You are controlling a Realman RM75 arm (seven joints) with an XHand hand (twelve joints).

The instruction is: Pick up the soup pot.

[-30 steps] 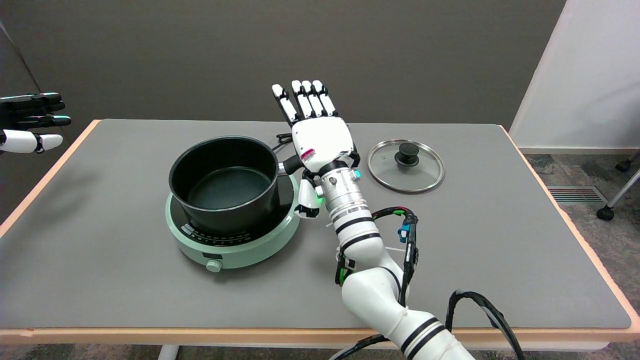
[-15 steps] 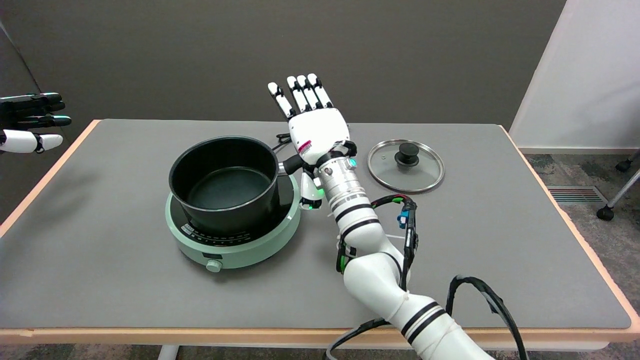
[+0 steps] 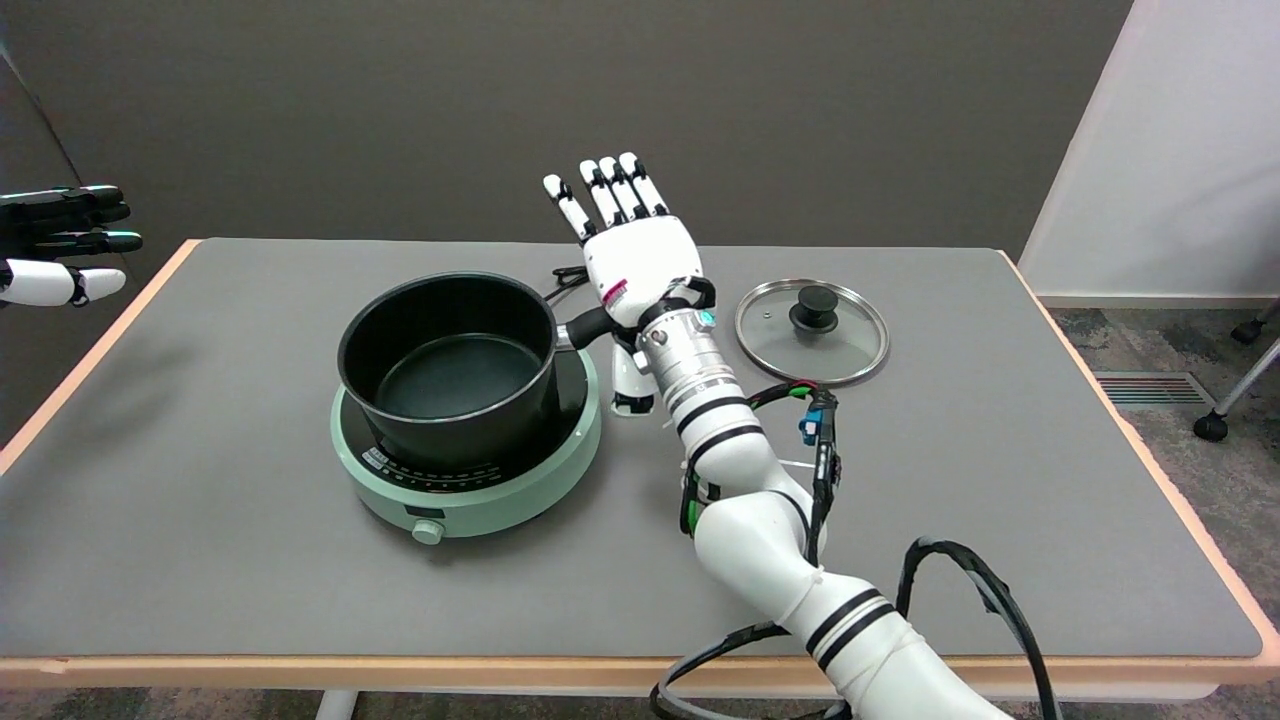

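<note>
A black soup pot [image 3: 452,362], empty and without its lid, sits on a round pale green cooker [image 3: 470,470] left of the table's middle. The pot's short black handle [image 3: 590,326] points right and runs under my right hand [image 3: 632,255]. That hand hovers flat above the handle with its back to the camera, fingers straight and spread toward the far wall, thumb hanging down beside the cooker. It holds nothing, and the handle's end is hidden beneath it.
A glass lid [image 3: 812,331] with a black knob lies on the grey table [image 3: 200,560] right of my wrist. A black cord [image 3: 566,276] trails behind the pot. The idle left hand [image 3: 60,245] hangs at the upper left.
My right arm has swung slightly right at the wrist and forearm. The hand first rose a little toward the far side, then settled; its thumb still hangs down. The pot stays put.
</note>
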